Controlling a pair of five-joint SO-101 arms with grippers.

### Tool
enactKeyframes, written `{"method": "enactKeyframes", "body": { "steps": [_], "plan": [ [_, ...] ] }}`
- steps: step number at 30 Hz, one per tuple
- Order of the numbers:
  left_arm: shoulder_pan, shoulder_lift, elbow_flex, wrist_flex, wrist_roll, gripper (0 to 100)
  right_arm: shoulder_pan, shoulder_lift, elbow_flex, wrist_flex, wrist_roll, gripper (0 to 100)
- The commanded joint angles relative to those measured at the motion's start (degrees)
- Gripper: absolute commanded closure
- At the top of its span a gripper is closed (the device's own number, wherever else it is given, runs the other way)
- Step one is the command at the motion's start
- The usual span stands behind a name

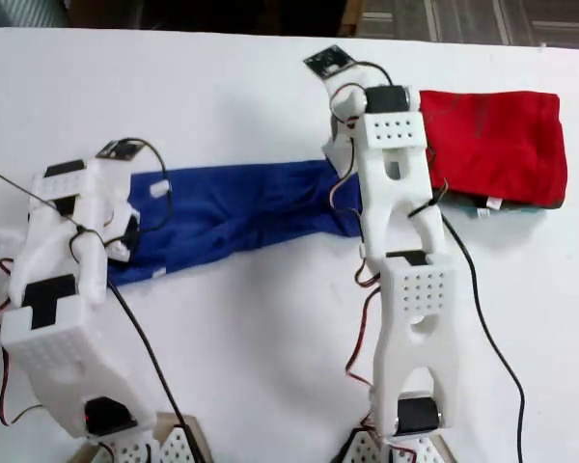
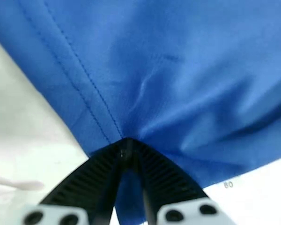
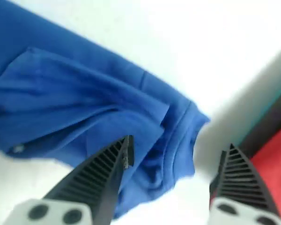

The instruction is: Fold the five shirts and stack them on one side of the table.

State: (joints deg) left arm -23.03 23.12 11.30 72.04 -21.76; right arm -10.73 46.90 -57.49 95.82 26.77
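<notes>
We judge the task partly done. A folded red shirt (image 1: 492, 145) lies at the far right of the table (image 1: 270, 367), and a dark edge (image 1: 521, 204) of at least one more garment peeks out beneath it, so a stack has been started there; how many shirts it holds we cannot tell. The blue shirt (image 1: 241, 217) is the one in hand: it lies as a long, creased band across the middle of the table, from the left arm to just beside the stack. It wants folding shorter before it can go on top of the red one.

The left gripper (image 2: 126, 150) is clamped on the blue cloth near a stitched hem, jaws closed on a pinch of fabric. The right gripper (image 3: 178, 147) hangs with its jaws spread wide and empty over the shirt's other end, close to the stack.

The right arm (image 1: 396, 193) lies over the gap between blue shirt and stack, and its black cable (image 1: 482, 309) trails past the stack's near edge; either could drag the folded shirts
</notes>
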Motion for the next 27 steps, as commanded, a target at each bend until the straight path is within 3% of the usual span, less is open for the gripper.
{"method": "enactKeyframes", "body": {
  "steps": [1,4,7,16,19,24,27],
  "plan": [
    [-2.1,-0.1,0.1,-3.0,0.6,97,-1.5,-1.3,-6.0,5.8,-0.4,77.8],
    [-2.1,-0.1,0.1,-3.0,0.6,97,-2.2,-5.3,-3.1,5.8,-0.6,99.8],
    [-2.1,-0.1,0.1,-3.0,0.6,97,-3.7,-11.6,6.0,5.8,-0.7,90.6],
    [-2.1,-0.1,0.1,-3.0,0.6,97,-2.3,-28.8,38.1,0.3,-0.4,89.9],
    [-2.1,-0.1,0.1,-3.0,0.6,97,-0.5,-29.8,44.0,-5.8,2.6,88.4],
    [-2.1,-0.1,0.1,-3.0,0.6,97,0.0,-29.8,50.5,-12.0,3.7,75.5],
    [-2.1,-0.1,0.1,-3.0,0.6,97,-0.3,-29.8,52.1,-15.4,3.7,73.0]
  ]
}}
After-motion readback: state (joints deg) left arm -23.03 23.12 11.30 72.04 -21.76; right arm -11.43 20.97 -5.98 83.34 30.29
